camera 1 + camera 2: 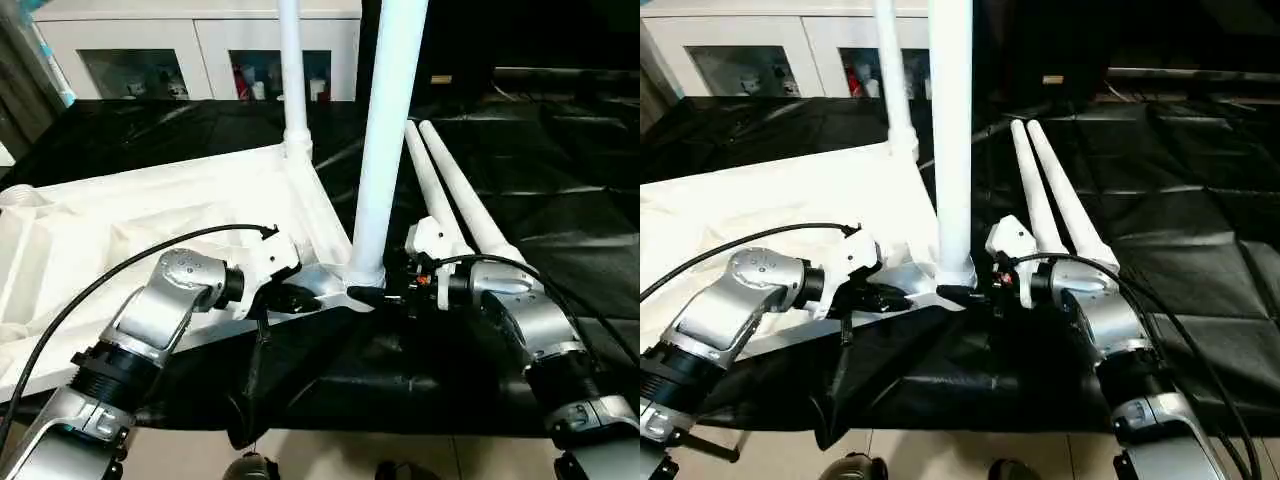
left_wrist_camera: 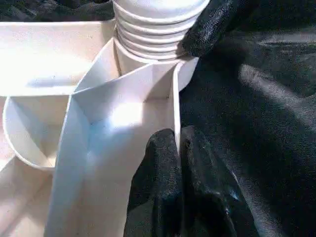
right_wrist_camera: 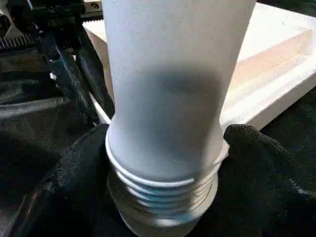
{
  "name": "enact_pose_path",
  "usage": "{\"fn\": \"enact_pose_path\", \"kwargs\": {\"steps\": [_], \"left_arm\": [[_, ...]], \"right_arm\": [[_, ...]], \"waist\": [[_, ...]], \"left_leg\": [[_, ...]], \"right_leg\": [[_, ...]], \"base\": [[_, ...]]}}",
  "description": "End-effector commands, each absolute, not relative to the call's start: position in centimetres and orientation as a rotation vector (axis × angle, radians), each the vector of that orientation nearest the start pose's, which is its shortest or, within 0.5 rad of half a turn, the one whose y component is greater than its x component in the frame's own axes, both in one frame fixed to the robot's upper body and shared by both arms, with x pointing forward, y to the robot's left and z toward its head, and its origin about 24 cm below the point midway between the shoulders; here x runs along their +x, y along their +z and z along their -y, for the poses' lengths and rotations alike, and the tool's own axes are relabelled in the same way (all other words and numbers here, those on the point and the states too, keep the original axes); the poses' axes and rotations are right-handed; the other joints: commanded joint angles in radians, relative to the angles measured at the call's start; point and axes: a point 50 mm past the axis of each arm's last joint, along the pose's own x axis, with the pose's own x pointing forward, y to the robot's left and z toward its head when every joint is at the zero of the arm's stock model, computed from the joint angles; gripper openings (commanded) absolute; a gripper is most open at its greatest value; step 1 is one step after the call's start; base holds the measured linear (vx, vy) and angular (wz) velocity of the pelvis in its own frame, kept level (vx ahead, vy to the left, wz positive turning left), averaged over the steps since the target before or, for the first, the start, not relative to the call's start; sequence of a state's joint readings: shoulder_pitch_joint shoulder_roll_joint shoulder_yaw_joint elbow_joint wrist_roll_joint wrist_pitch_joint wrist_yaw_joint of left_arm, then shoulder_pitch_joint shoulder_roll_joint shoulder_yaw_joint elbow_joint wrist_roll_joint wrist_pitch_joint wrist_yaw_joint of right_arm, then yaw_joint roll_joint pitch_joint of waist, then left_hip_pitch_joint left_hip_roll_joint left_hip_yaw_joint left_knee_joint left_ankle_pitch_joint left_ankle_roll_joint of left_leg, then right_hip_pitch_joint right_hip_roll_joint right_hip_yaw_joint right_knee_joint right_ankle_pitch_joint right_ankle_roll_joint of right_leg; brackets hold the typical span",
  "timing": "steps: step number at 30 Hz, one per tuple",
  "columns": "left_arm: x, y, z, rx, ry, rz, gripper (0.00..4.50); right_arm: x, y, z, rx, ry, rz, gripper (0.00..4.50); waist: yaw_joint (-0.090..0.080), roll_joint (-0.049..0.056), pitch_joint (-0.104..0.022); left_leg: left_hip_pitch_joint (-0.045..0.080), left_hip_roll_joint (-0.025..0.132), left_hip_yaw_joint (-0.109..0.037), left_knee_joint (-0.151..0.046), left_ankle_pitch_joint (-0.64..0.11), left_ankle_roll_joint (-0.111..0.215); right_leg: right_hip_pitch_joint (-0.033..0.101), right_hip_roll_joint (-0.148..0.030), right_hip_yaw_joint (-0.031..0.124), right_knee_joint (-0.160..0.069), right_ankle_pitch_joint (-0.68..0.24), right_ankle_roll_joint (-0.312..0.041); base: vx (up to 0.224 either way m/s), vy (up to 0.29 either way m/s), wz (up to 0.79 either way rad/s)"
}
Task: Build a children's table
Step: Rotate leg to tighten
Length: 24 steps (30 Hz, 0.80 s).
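The upturned table top (image 1: pixel 150 215) lies on the black sheet (image 1: pixel 560 190); two spare legs (image 1: pixel 1060 215) wait beside. Right gripper (image 3: pixel 163 163), fingers spread around the near leg (image 1: pixel 385 140), is threading it in; more turns needed. Left gripper (image 2: pixel 178 163) pinches the corner rib.

Setting: I judged it an indoor lab or demo room | evidence: work surface draped in black sheeting (image 1: pixel 560 180); white cabinet with glass doors (image 1: pixel 200 50) behind held small items; pale floor (image 1: pixel 330 455) below.
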State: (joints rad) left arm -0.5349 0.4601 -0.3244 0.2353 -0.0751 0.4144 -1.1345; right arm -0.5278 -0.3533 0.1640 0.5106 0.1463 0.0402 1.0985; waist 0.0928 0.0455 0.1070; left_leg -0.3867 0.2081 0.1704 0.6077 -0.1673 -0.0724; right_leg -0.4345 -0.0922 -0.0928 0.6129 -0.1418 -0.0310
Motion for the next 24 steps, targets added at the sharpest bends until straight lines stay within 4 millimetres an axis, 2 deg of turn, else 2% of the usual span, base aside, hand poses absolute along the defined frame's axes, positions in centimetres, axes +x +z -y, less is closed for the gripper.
{"fn": "enact_pose_path", "kwargs": {"steps": [1, 2, 4, 10, 11, 21, 22, 24], "left_arm": [[30.3, 8.7, -12.5, 0.391, -1.328, -0.431, 0.00], [30.3, 8.6, -12.5, 0.393, -1.329, -0.432, 0.00], [30.3, 8.6, -12.5, 0.399, -1.329, -0.435, 0.00], [30.5, 8.6, -12.6, 0.408, -1.321, -0.437, 0.00], [30.5, 8.6, -12.6, 0.408, -1.320, -0.438, 0.00], [30.8, 8.2, -12.6, 0.408, -1.286, -0.446, 0.00], [31.0, 8.1, -12.6, 0.404, -1.269, -0.448, 0.00], [31.9, 7.9, -12.4, 0.396, -1.165, -0.445, 0.00]], "right_arm": [[31.7, 7.0, 14.0, -0.236, 1.196, -0.193, 3.84], [31.7, 7.0, 14.0, -0.226, 1.195, -0.193, 3.84], [31.7, 7.0, 13.8, -0.216, 1.199, -0.195, 3.84], [31.6, 7.0, 13.7, -0.188, 1.202, -0.199, 3.69], [31.6, 7.0, 13.7, -0.186, 1.203, -0.200, 3.40], [31.1, 6.1, 13.3, -0.138, 1.201, -0.219, 2.82], [31.2, 6.0, 13.3, -0.127, 1.179, -0.221, 2.80], [31.9, 4.8, 13.0, -0.100, 1.019, -0.244, 2.78]], "waist": [[-0.001, -0.003, -0.117], [-0.001, 0.000, -0.118], [-0.002, -0.001, -0.117], [-0.001, 0.000, -0.116], [-0.001, 0.000, -0.115], [-0.001, 0.001, -0.117], [-0.002, 0.001, -0.117], [-0.004, 0.000, -0.116]], "left_leg": [[0.010, 0.011, 0.001, -0.058, -0.162, 0.063], [0.009, 0.011, 0.000, -0.057, -0.158, 0.065], [0.009, 0.011, 0.001, -0.057, -0.162, 0.067], [0.011, 0.011, 0.001, -0.058, -0.190, 0.056], [0.011, 0.011, 0.001, -0.058, -0.193, 0.055], [0.010, 0.010, 0.000, -0.057, -0.182, 0.057], [0.011, 0.010, 0.000, -0.057, -0.186, 0.055], [0.012, 0.009, 0.000, -0.058, -0.193, 0.047]], "right_leg": [[0.077, -0.040, 0.043, -0.065, -0.228, -0.215], [0.077, -0.040, 0.043, -0.063, -0.215, -0.219], [0.077, -0.040, 0.043, -0.062, -0.206, -0.226], [0.077, -0.042, 0.042, -0.068, -0.256, -0.212], [0.076, -0.041, 0.042, -0.069, -0.260, -0.210], [0.077, -0.040, 0.042, -0.067, -0.246, -0.211], [0.076, -0.040, 0.041, -0.068, -0.252, -0.208], [0.073, -0.041, 0.041, -0.071, -0.276, -0.200]], "base": [[0.000, 0.000, 0.00], [0.000, 0.000, 0.00], [0.000, 0.000, 0.00], [0.000, 0.000, 0.00], [0.000, 0.000, 0.00], [0.000, 0.000, 0.00], [0.000, 0.000, 0.00], [0.000, 0.000, 0.00]]}}
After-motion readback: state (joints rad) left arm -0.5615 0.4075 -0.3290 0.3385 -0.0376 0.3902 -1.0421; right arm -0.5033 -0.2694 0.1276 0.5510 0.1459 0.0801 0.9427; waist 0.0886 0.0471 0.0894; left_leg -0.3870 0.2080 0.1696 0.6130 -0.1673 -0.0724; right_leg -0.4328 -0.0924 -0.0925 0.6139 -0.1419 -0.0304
